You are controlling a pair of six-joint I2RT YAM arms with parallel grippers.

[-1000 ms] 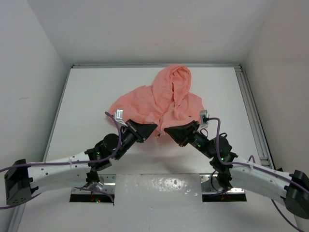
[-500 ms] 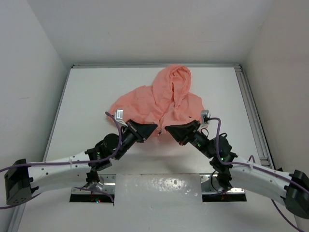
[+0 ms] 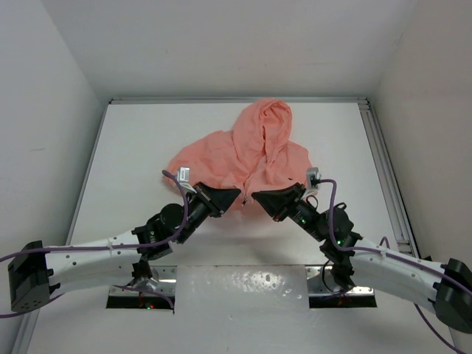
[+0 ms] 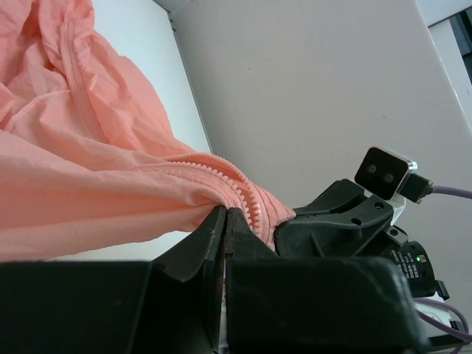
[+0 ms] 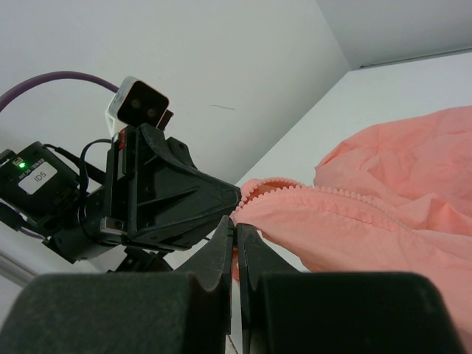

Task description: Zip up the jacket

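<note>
Pinching the jacket [image 3: 251, 147] hem by its zipper: left claw [image 4: 223, 215] and right claw [image 5: 234, 224], both clamped.

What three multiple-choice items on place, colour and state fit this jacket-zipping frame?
1. Where does the hood of the jacket point?
A) toward the far edge of the table
B) toward the arm bases
C) leftward

2. What colour is the jacket?
A) blue
B) salmon-pink
C) grey

3. How do the left gripper and right gripper stand?
A) both open
B) both shut on the jacket
C) only the left shut

Answers: 1 A, the hood lies farthest from the arms; 2 B, plain in every view; 3 B, each wrist view shows fabric pinched beside the zipper teeth.
</note>
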